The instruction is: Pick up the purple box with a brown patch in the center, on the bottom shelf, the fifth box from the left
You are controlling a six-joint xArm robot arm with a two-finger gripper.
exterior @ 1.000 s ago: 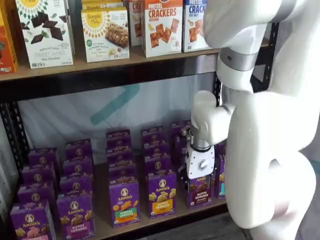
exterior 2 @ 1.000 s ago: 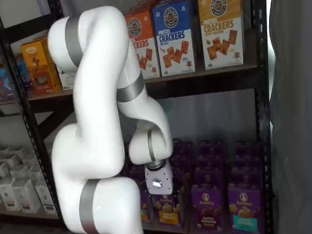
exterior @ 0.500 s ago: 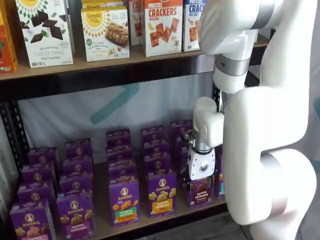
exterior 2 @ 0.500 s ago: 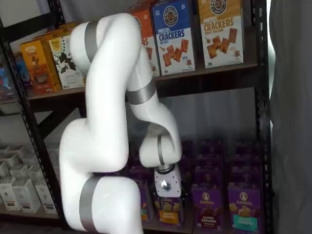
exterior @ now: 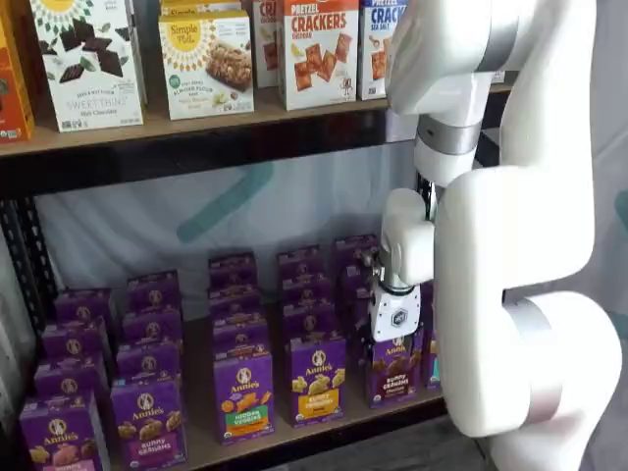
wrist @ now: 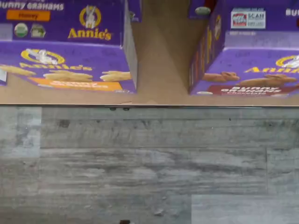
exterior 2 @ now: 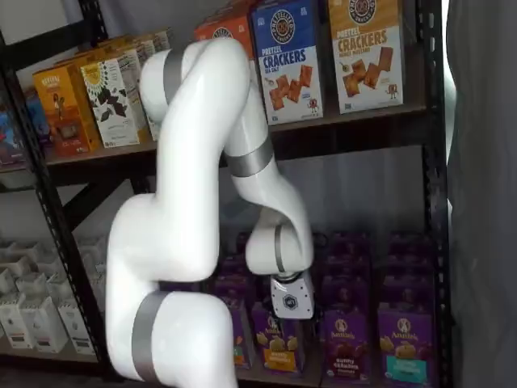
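Observation:
The purple box (exterior: 394,373) stands upright at the front of the bottom shelf (exterior: 201,444), with brown cookies in its middle and a dark lower band. It also shows in a shelf view (exterior 2: 346,349) and in the wrist view (wrist: 250,77), seen from above at the board's edge (wrist: 159,70). My gripper (exterior: 392,340) hangs just above and in front of the box, its white body partly covering the box's top. In a shelf view the gripper (exterior 2: 289,322) is left of the box. The fingers do not show plainly, but the gripper is open.
A purple carton with a yellow band (exterior: 316,386) stands left of the target, and also shows in the wrist view (wrist: 70,70). More purple cartons fill the rows behind. Cracker boxes (exterior: 319,54) stand on the upper tier. A black rack post (exterior 2: 436,194) stands at the right. Grey floor (wrist: 149,163) lies below.
The arm has swung to the right, and the gripper has shifted a little right, closer to the purple box. No box has moved.

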